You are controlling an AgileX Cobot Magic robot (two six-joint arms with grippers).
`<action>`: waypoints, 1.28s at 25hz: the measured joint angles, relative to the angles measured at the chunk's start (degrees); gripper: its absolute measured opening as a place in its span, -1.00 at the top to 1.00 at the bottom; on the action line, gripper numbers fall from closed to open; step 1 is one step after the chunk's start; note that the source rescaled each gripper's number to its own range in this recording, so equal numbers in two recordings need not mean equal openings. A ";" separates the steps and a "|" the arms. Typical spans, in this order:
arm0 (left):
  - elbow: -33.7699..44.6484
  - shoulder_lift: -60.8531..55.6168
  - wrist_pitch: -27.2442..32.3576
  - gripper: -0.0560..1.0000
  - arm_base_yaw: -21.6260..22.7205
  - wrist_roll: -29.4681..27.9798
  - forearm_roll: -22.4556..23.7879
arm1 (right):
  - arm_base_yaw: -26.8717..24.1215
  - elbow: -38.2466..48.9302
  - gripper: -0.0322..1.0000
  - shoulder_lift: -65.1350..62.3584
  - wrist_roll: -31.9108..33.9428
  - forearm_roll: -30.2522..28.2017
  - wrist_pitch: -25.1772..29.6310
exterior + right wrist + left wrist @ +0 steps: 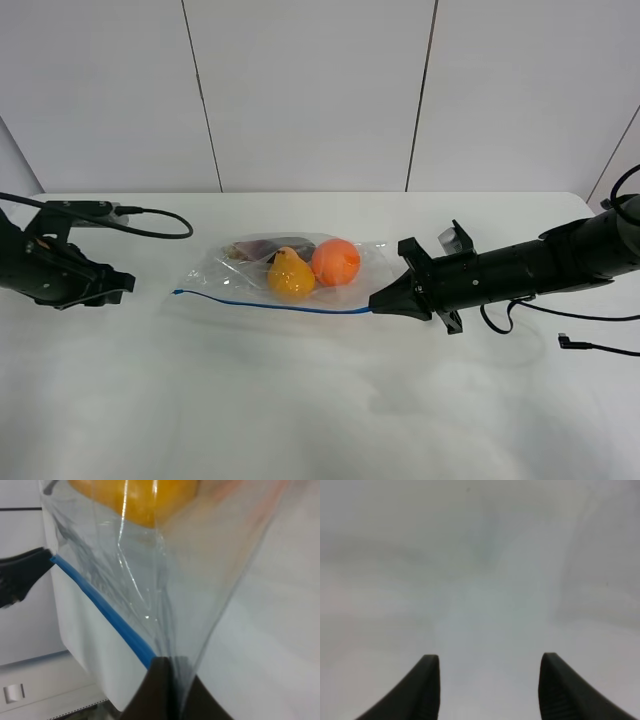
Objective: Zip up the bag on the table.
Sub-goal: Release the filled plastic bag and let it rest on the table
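Right jaws pinch the bag [215, 270] at one end of its blue zip strip [270, 302]; it lies on the counter [300, 400] ahead of them. My left jaws stand spread, empty, beyond its far end.

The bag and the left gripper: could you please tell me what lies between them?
Only bare table; the exterior high view shows nothing between the left gripper and the bag.

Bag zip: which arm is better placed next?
Likely right: the right gripper is shut on one end of the zip strip; the left gripper is open, apart from the bag.
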 joint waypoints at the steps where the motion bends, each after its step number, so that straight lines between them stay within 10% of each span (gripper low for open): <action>1: -0.08 -1.71 1.82 -0.53 0.00 0.00 0.00 | 0.00 0.00 0.94 0.00 0.00 -0.05 -0.13; 32: -4.41 -70.82 38.60 -0.53 0.00 -1.14 0.00 | 0.00 0.00 0.94 0.00 0.00 -2.54 -2.30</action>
